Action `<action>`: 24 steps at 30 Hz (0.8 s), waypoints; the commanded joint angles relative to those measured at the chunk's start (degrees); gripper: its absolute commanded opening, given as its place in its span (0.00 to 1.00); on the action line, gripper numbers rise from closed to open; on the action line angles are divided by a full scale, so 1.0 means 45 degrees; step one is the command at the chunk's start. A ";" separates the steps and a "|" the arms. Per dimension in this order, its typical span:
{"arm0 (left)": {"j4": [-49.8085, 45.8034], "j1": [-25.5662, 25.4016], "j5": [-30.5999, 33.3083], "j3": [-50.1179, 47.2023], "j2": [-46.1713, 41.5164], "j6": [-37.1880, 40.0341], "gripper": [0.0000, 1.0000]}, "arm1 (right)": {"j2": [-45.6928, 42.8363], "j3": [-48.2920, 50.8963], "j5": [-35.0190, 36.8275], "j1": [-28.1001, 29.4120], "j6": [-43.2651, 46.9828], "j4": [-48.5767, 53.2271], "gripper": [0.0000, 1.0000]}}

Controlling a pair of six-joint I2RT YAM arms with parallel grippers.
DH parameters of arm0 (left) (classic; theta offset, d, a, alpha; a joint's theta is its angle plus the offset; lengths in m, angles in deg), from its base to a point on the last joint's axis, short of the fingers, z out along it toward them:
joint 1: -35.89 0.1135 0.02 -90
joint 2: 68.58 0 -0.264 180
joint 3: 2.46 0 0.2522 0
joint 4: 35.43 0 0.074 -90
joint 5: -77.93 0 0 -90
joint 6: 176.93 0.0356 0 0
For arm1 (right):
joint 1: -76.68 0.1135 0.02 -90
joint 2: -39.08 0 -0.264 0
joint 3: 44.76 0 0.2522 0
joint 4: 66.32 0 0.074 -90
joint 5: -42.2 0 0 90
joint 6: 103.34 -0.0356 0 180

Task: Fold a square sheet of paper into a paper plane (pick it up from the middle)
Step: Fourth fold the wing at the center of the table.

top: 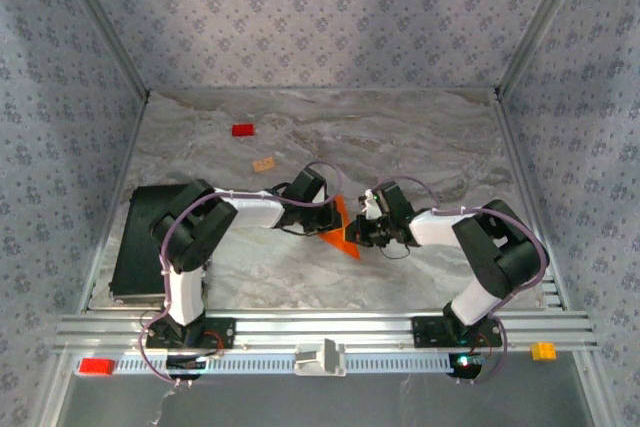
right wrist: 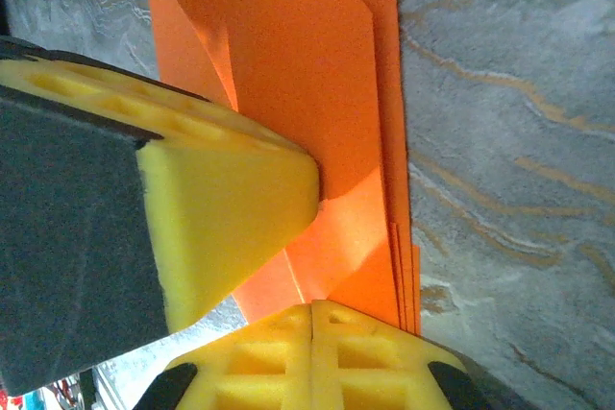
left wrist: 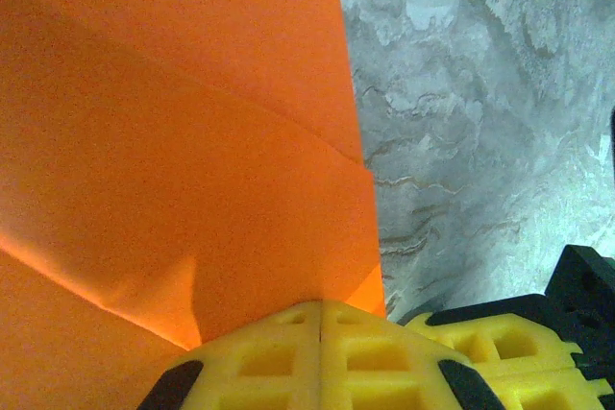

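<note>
The square sheet of paper [top: 343,234] is bright orange and folded into a layered, pointed wedge like a paper plane, held between both arms at the table's middle. My left gripper [top: 328,215] meets it from the left, my right gripper [top: 362,232] from the right. In the left wrist view the paper [left wrist: 192,141] spreads up from my left gripper [left wrist: 320,306], whose yellow jaws are shut on its edge. In the right wrist view several stacked layers of the paper [right wrist: 327,64] run up from my right gripper [right wrist: 312,306], shut on it. The left gripper's yellow finger [right wrist: 221,199] touches the paper there.
A small red block [top: 242,130] and a tan block [top: 264,164] lie on the marble table [top: 420,137] behind the arms. A black box [top: 135,242] sits at the left edge. On the front rail are a red block [top: 97,366] and an orange block [top: 543,351].
</note>
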 commanded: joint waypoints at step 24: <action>-0.0456 0.0158 0.0225 -0.0039 0.0498 0.0053 0.02 | 0.0323 0.0340 0.0367 0.0315 -0.0206 0.1217 0.01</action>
